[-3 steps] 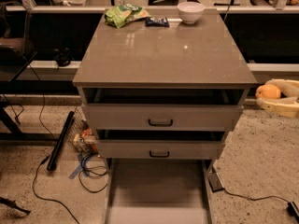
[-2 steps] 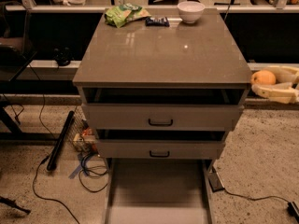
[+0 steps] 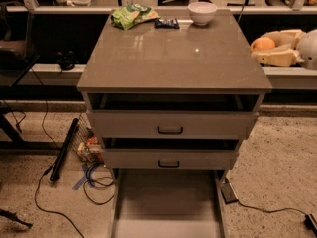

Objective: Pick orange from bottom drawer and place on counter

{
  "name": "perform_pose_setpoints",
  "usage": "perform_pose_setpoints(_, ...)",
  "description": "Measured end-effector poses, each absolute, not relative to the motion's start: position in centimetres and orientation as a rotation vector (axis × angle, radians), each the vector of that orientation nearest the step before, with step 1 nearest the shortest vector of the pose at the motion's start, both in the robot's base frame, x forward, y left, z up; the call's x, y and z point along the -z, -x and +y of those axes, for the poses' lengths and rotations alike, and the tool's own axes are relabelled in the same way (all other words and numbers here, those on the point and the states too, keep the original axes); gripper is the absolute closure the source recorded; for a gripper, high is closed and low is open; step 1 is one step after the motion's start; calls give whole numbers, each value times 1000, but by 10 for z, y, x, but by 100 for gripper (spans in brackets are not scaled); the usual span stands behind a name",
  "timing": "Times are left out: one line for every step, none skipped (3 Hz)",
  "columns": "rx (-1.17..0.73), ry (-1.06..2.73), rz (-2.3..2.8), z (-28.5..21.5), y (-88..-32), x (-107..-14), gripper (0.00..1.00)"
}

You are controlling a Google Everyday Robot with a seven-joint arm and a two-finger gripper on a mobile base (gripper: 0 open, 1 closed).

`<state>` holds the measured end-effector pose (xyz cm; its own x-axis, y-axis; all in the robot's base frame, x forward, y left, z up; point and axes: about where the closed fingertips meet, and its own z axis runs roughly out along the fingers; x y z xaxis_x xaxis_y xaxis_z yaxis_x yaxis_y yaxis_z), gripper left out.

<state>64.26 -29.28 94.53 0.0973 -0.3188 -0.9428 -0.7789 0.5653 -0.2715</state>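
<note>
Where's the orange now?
Camera view, far right: the orange is held in the tool, just off the right edge of the counter, right of the white bowl.

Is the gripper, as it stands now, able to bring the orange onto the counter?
Probably yes. The gripper, shut on the orange, hangs just beyond the right edge of the counter, with nothing between them. The white bowl, green bag and dark packet lie only along the back edge.

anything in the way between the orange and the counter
Nothing visible does. The gripper holds the orange just beyond the right edge of the counter; the white bowl, green bag and dark packet sit along its far edge.
</note>
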Motion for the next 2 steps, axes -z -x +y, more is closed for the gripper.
perform_pose_setpoints(-456,1031,1534,-259,-679,-945,100)
perform_pose_setpoints(-490,1054,1576,-216,-719,-939,100)
